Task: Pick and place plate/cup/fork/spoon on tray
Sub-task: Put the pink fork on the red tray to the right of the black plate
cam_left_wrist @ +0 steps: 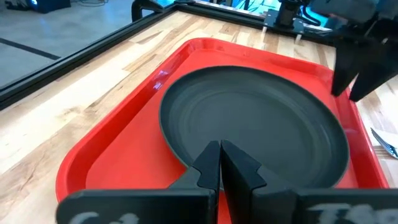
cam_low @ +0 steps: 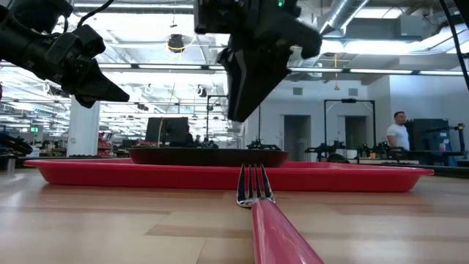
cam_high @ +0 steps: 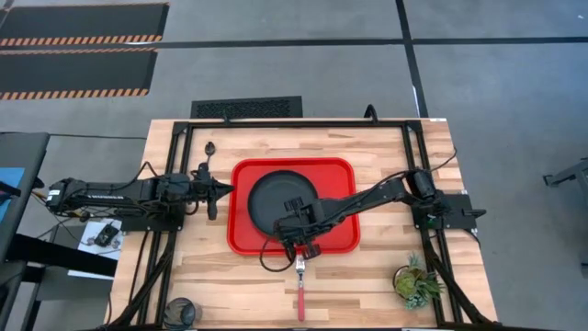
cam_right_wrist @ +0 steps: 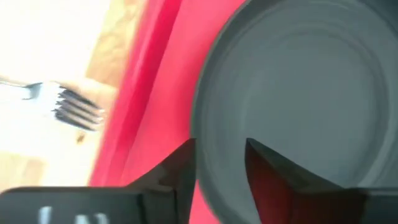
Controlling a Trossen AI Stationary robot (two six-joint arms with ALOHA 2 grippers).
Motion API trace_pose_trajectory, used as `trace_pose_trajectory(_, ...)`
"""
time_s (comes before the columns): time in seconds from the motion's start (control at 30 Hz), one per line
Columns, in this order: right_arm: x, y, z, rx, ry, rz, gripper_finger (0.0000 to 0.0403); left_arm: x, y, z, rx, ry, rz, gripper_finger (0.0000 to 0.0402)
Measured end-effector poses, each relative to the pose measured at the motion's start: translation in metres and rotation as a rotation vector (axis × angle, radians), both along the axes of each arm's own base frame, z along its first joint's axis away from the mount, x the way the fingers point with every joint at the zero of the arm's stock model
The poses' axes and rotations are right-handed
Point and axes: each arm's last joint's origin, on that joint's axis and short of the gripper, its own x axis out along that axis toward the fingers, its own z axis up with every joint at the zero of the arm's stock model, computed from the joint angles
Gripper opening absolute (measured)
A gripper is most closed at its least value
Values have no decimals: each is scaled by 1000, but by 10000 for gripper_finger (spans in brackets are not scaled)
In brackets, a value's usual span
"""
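The right arm hides part of the plate (cam_high: 276,198) from above

A robotics lab or an industrial test hall is shown. A wooden tabletop (cam_high: 367,285) is framed by black metal profiles, and two arms are mounted on it. Around it, a grey concrete floor is marked with dark lines, and black mats with orange-striped edges (cam_high: 78,41) are laid there. Behind the right tool (cam_low: 245,110), a large open room is seen, with exposed ducts and pipes at the ceiling (cam_low: 352,15), long lamps, black metal frames, and a person in a white shirt (cam_low: 398,132) standing far back.
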Motion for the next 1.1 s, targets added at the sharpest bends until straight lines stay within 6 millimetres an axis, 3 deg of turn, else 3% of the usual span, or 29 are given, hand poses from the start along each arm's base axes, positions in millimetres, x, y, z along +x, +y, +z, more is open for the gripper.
trace_pose_trajectory(0.23, -19, 9, -4, 144, 48, -30, 52, -1, 0, -1, -3, 18, -7, 0)
trace_pose_trajectory(0.47, -52, 26, -13, 232, -48, -105, 12, -1, 0, -2, -4, 23, -15, 0)
trace_pose_trajectory(0.7, -69, 53, -13, 353, -135, -88, 20, -1, 0, -2, 14, 24, -21, 0)
trace_pose_trajectory(0.83, -55, 67, -16, 341, -144, -27, 41, -1, 0, -2, 25, 28, -26, 0)
trace_pose_trajectory(1.1, -27, 98, -21, 206, -24, 300, 110, -2, 0, -4, 55, 61, -39, 0)
